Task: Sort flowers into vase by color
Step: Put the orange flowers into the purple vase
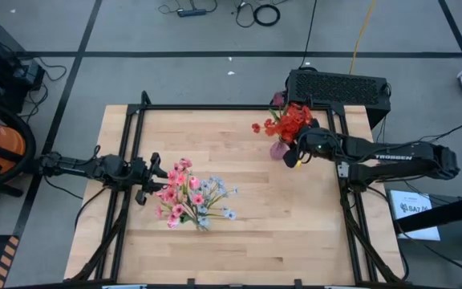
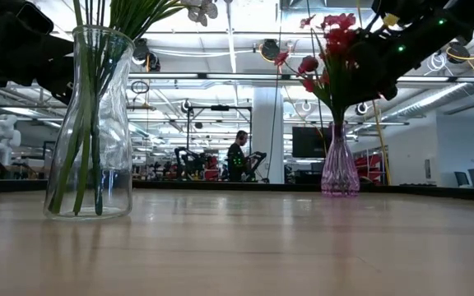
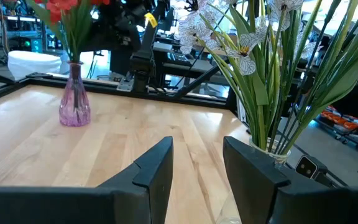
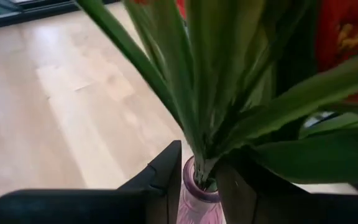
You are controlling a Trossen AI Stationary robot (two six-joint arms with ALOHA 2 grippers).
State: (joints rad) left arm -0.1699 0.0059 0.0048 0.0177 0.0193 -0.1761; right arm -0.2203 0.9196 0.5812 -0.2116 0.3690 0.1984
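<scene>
A small purple vase (image 1: 279,149) (image 2: 340,171) stands at the table's far right, holding red flowers (image 1: 289,120) (image 4: 347,31). My right gripper (image 4: 199,171) (image 1: 293,146) is open, up beside their stems and leaves, above the vase. Its wrist view shows the vase's mouth (image 4: 196,186) between the fingers. A clear vase (image 2: 89,123) (image 3: 271,151) at the near left holds pink flowers (image 1: 175,193) and pale blue flowers (image 1: 213,193). My left gripper (image 3: 197,165) (image 1: 152,181) waits open and level, just left of it. My right gripper has the red flowers' green stems (image 4: 204,155) rising between its spread fingers. A broad leaf (image 4: 303,146) crosses in front of one finger (image 4: 235,190). I cannot tell whether either finger touches the stems, the leaf or the vase.
A black box (image 1: 339,87) sits beyond the table's far right corner. Black frame rails (image 1: 215,107) run along the table's edges. Bare wood (image 1: 255,217) lies between the two vases. In the room behind, a person (image 2: 237,156) stands far off.
</scene>
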